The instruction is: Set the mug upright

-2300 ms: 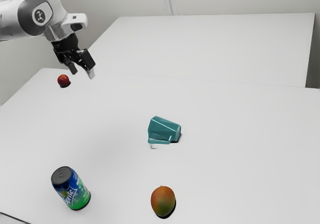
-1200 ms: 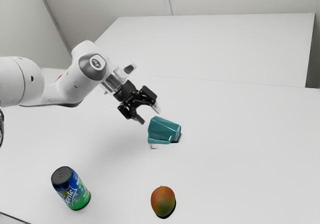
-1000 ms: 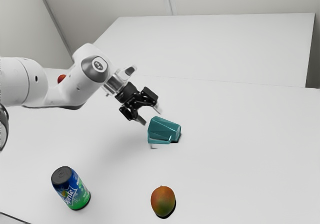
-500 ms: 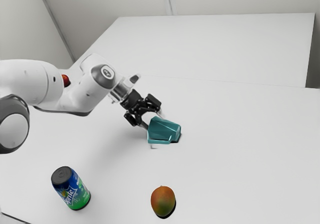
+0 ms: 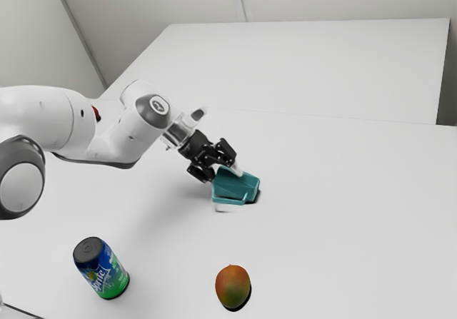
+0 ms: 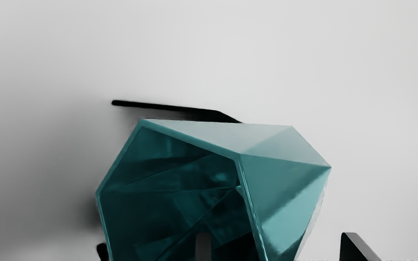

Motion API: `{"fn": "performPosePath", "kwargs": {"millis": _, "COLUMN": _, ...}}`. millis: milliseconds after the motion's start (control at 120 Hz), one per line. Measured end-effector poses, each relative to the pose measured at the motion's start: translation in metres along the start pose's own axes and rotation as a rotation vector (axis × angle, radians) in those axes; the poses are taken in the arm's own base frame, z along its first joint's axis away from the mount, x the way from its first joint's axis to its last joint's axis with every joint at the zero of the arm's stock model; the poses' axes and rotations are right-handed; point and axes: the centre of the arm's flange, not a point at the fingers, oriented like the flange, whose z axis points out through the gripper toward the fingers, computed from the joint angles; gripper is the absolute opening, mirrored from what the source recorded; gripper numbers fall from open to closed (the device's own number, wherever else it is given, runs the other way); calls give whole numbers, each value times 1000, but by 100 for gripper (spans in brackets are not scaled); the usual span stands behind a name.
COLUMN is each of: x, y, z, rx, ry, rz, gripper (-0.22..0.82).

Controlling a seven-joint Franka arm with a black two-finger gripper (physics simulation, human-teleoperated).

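Observation:
The teal mug (image 5: pixel 235 185) lies on its side on the table, its mouth toward the gripper and its handle on the side facing the exterior view's bottom. My gripper (image 5: pixel 226 172) is at the mouth end, coming down at a slant. In the wrist view the mug (image 6: pixel 285 188) shows its dark hollow and faceted outer wall. The open gripper (image 6: pixel 278 248) straddles that wall: one fingertip (image 6: pixel 203 246) is in front of or inside the mouth, the other (image 6: pixel 356 248) outside, with a visible gap to the wall.
On the white table (image 5: pixel 343 233), a Sprite can (image 5: pixel 102 267) stands at the exterior view's lower left and a mango (image 5: pixel 233 287) lies at the bottom centre. A red fruit (image 5: pixel 96 113) is partly hidden behind the arm.
From the upper left of the exterior view, my arm has swung down to the mug, and the fingers have come over its rim. The mug has shifted very slightly toward that view's right.

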Motion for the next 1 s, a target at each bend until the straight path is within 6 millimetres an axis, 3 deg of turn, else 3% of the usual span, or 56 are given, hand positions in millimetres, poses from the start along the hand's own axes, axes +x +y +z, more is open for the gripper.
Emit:
{"fn": "performPosePath", "kwargs": {"millis": 267, "x": 1, "y": 21, "z": -5, "rx": -16, "ry": 7, "rz": 35, "gripper": 18}}
{"fn": "performPosePath", "kwargs": {"millis": 433, "x": 1, "y": 29, "z": -5, "rx": -20, "ry": 5, "rz": 42, "gripper": -1}}
{"fn": "performPosePath", "kwargs": {"millis": 558, "x": 2, "y": 33, "z": -7, "rx": -21, "ry": 9, "rz": 45, "gripper": -10}}
{"fn": "performPosePath", "kwargs": {"millis": 800, "x": 5, "y": 38, "z": -14, "rx": -15, "ry": 20, "rz": 51, "gripper": -16}}
{"fn": "performPosePath", "kwargs": {"millis": 1000, "x": -1, "y": 52, "z": -36, "rx": 4, "ry": 47, "rz": 81, "gripper": -17}}
